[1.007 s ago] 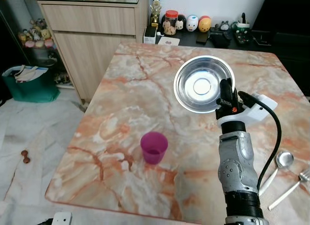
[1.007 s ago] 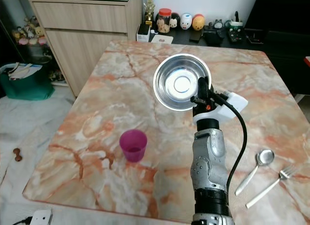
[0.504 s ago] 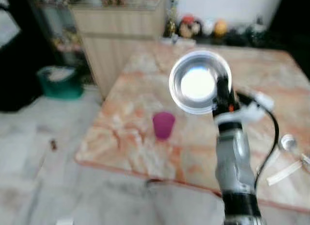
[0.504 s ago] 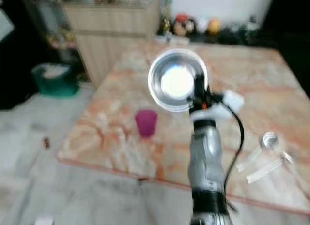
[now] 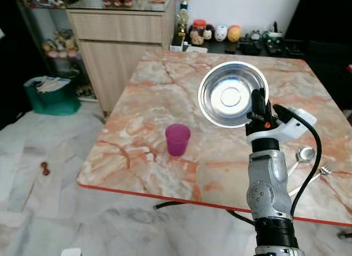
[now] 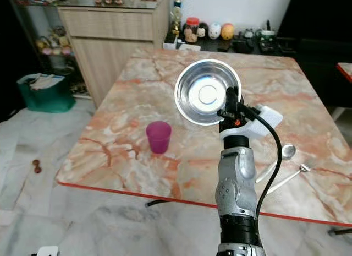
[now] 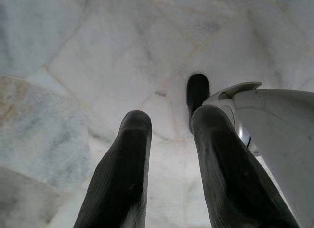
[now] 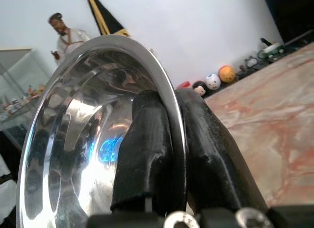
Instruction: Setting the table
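Observation:
My right gripper (image 5: pixel 257 103) is shut on the rim of a shiny steel bowl (image 5: pixel 232 94), held tilted up above the marble table (image 5: pixel 159 96). In the right wrist view the two black fingers (image 8: pixel 147 139) pinch the bowl's rim (image 8: pixel 169 86) between them. A purple cup (image 5: pixel 177 139) stands upright on the table, to the left of the bowl and nearer the front edge. A spoon (image 5: pixel 303 155) and a fork (image 5: pixel 320 172) lie at the table's right side. My left gripper (image 7: pixel 171 117) hangs over the marble floor, open and holding nothing.
A wooden cabinet (image 5: pixel 124 38) stands beyond the table's far left corner, with a green bin (image 5: pixel 52 95) beside it. Figurines and a jar (image 5: pixel 199 31) line a dark low shelf at the back. Black table legs show under the table's front edge.
The whole view has drawn back and steadied after a blur: the table looks farther off and its red front edge now shows. The bowl stays in my right gripper.

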Tool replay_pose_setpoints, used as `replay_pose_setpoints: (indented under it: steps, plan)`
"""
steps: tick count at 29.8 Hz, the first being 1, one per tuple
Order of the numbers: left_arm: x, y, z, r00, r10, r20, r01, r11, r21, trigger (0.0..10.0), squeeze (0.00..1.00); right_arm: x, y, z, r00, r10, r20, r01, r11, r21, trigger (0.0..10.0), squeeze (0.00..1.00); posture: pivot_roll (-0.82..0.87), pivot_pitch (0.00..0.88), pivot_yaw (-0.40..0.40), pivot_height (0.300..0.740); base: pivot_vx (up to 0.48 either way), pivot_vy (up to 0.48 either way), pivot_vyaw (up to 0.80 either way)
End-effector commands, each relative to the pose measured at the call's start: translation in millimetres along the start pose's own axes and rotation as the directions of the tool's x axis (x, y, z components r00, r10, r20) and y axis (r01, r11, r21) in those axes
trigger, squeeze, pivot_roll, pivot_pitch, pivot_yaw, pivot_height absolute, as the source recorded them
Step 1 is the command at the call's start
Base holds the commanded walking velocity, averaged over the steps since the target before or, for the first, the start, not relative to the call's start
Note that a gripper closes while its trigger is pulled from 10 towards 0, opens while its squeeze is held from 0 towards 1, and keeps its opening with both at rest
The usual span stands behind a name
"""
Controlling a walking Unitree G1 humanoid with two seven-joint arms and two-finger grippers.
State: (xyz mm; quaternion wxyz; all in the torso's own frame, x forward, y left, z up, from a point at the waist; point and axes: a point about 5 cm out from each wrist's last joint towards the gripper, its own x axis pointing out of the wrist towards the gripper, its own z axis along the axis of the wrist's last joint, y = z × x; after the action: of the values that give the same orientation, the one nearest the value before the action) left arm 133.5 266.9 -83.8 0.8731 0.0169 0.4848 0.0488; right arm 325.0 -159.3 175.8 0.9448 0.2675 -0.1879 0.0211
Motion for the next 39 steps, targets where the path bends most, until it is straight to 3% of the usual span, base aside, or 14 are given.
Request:
replay_pose_setpoints:
  steps: [1,12,23,39]
  plan:
    - [-0.3,0.6,-0.2,1.000,-0.002,-0.004,0.003,0.999,0.054,10.0,0.00,5.7,7.8,13.9,0.997,0.023,0.067,-0.023,1.000,0.002,10.0,0.00,0.00,0.000,-0.005,0.740,0.000,0.000,0.00]
    - [-0.5,0.6,0.0,1.000,-0.002,0.004,0.002,0.998,0.062,10.0,0.00,7.1,6.8,15.8,0.997,0.021,0.073,-0.020,1.000,-0.009,10.0,0.00,-0.01,0.000,-0.005,0.740,0.000,-0.210,0.00]
    - [0.7,1.3,6.8,0.999,0.016,0.030,-0.018,0.998,0.062,10.0,0.00,18.8,17.9,23.3,0.995,0.043,0.094,-0.043,0.999,0.000,10.0,0.00,-0.02,0.000,-0.020,0.740,0.000,-0.343,0.00]
    - [0.7,3.9,9.4,0.999,0.027,0.036,-0.029,0.998,0.057,10.0,0.00,16.9,18.3,22.4,0.996,0.028,0.090,-0.028,1.000,0.002,10.0,0.00,-0.01,0.000,-0.017,0.740,0.000,-0.349,0.00]
